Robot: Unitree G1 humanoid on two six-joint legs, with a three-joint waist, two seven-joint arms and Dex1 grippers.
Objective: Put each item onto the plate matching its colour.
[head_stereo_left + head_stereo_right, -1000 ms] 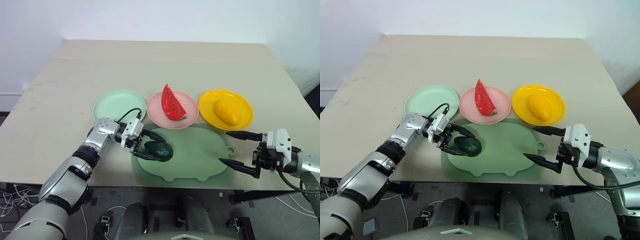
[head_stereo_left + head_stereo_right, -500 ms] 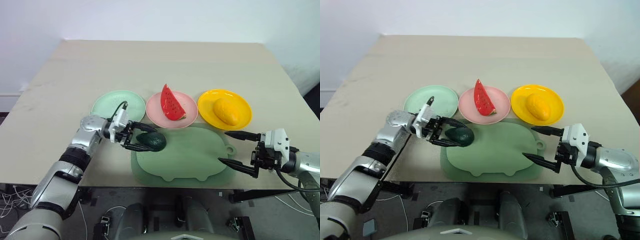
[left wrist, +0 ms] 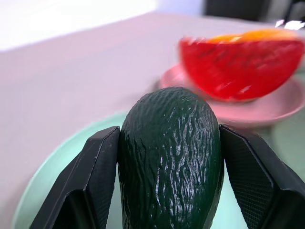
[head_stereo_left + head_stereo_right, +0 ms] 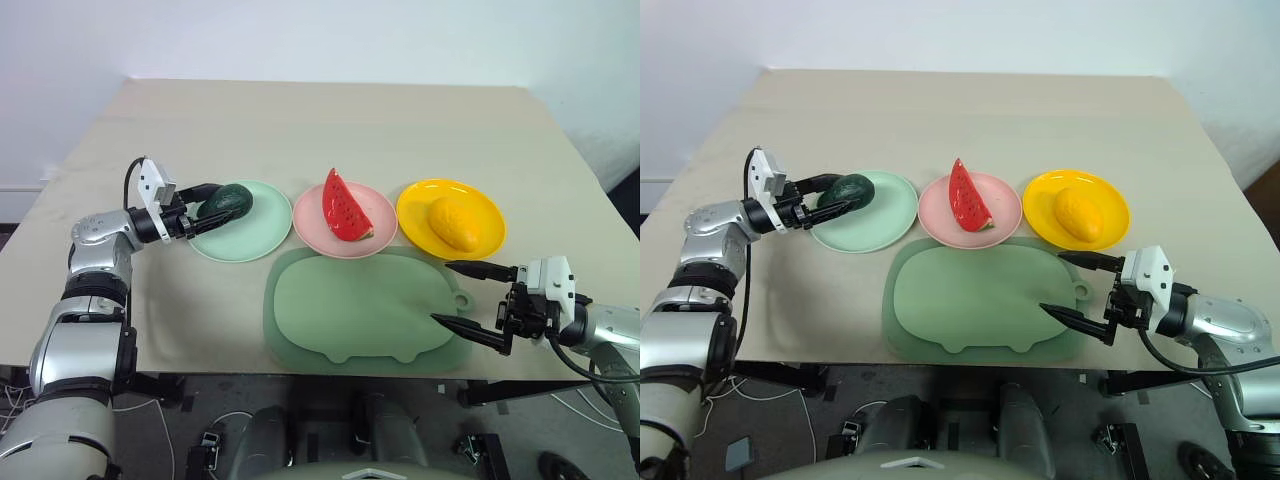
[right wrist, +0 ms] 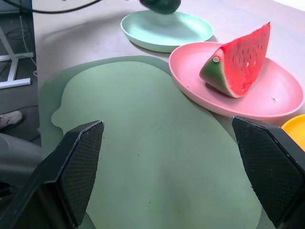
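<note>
Last of 3 placements: avocado over green plate.
Left gripper (image 4: 205, 208) clamps the avocado (image 4: 225, 199) above the green plate (image 4: 250, 232); next, lower and release. Right gripper (image 4: 470, 300) is wide, empty.

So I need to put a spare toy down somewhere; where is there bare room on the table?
Free: the sage-green animal-shaped board, and the beige tabletop behind the plates. Crowded: the plate row, where the left end effector holds the dark green avocado over the round mint green plate.
</note>
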